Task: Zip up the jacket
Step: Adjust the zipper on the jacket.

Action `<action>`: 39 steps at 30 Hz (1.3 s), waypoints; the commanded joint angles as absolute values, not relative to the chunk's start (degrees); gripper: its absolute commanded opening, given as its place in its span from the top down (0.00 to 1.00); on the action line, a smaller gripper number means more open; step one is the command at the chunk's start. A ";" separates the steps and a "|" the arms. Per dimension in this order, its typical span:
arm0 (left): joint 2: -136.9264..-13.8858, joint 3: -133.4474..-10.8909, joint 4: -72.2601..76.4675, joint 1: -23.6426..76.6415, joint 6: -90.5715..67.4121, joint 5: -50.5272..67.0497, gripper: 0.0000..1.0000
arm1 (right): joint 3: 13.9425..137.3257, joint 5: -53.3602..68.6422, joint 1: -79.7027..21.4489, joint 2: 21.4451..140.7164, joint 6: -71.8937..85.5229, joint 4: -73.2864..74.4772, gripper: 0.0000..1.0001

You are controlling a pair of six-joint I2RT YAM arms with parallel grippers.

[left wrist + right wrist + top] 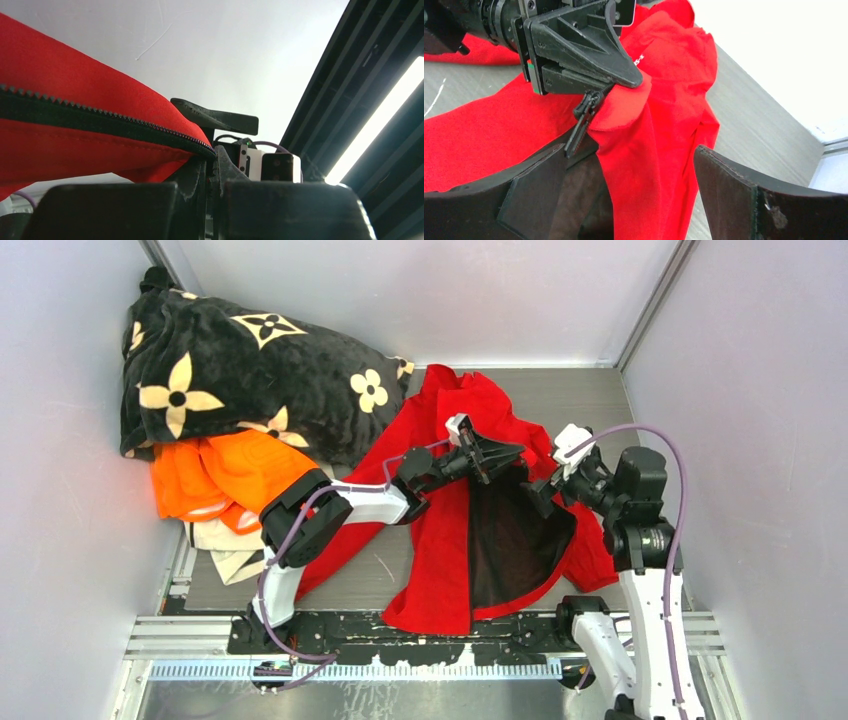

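The red jacket (440,540) lies open on the grey table, its dark lining (510,540) facing up. My left gripper (505,452) is shut on the jacket's front edge at the zip and holds it lifted. In the left wrist view the zip teeth (100,117) run along red cloth into the pinched left gripper (216,155). In the right wrist view the black zip pull (583,117) dangles just under the left gripper's fingers (589,60). My right gripper (630,150) stands wide open around the hanging red cloth, close to the pull, gripping nothing; it sits beside the left gripper (540,495).
A black flower-patterned blanket (250,370) is heaped at the back left, with an orange garment (220,475) and a cream cloth (225,555) below it. White walls enclose the table on three sides. A metal rail (400,640) runs along the near edge.
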State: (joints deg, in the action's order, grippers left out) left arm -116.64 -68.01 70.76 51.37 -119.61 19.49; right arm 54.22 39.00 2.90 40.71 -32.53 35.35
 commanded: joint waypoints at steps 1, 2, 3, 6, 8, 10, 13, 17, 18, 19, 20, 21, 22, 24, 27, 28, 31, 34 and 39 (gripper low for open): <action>-112.22 -71.10 73.38 51.59 -128.75 18.37 1.00 | 50.41 28.14 -2.36 38.79 -27.74 18.97 0.00; -111.94 -71.04 73.39 51.64 -128.76 18.37 1.00 | 49.58 27.38 -2.70 38.65 -27.74 17.61 0.00; -111.72 -70.94 73.39 51.67 -128.76 18.25 1.00 | 48.25 26.66 -2.83 38.22 -27.27 16.00 0.00; -111.00 -70.75 73.47 51.68 -128.72 18.32 1.00 | 45.33 24.16 -4.39 36.63 -26.87 11.27 0.00; -110.87 -70.84 73.63 51.68 -128.76 18.37 1.00 | 43.80 22.14 -5.66 35.59 -26.69 9.16 0.00; -110.81 -70.77 73.94 51.64 -128.89 18.40 1.00 | 42.94 19.61 -6.05 34.75 -26.35 7.48 0.01; -110.97 -70.48 74.74 51.71 -129.08 18.31 1.00 | 43.53 14.79 -6.00 33.32 -26.45 6.67 0.04; -112.11 -70.12 76.36 51.42 -128.34 18.93 1.00 | 47.61 10.59 -5.97 30.94 -24.87 9.26 0.20; -112.59 -70.30 76.76 51.42 -128.02 19.15 1.00 | 48.82 10.30 -5.93 30.44 -24.43 10.55 0.28; -113.12 -70.62 77.07 51.42 -127.85 19.42 1.00 | 49.61 9.79 -5.86 30.17 -24.13 11.64 0.35; -113.52 -70.97 77.54 51.43 -127.59 19.70 1.00 | 50.14 9.06 -5.89 29.92 -24.05 12.56 0.40; -113.97 -71.35 78.01 51.46 -127.35 20.02 1.00 | 50.46 8.23 -5.87 29.84 -24.35 13.56 0.45; -114.45 -71.56 78.49 51.42 -127.09 20.19 1.00 | 50.60 7.22 -5.77 29.61 -24.90 14.64 0.48; -115.29 -71.50 79.68 51.42 -126.52 20.34 1.00 | 50.42 5.16 -5.75 28.92 -25.61 15.64 0.53; -116.63 -71.28 81.70 51.44 -124.27 20.75 1.00 | 51.01 4.86 -5.71 28.37 -25.25 19.51 0.57; -117.09 -71.35 81.96 51.46 -122.60 21.24 1.00 | 52.01 6.47 -5.71 28.53 -24.82 22.59 0.57; -117.84 -70.61 82.00 51.48 -114.01 23.05 1.00 | 56.46 14.88 -5.71 29.55 -24.07 35.91 0.53; -118.27 -68.36 82.00 51.58 -104.57 23.39 1.00 | 61.62 24.52 -5.71 31.40 -27.07 51.89 0.33; -118.67 -66.46 82.09 51.74 -92.41 24.10 1.00 | 67.08 30.64 -5.71 34.09 -30.57 68.38 0.00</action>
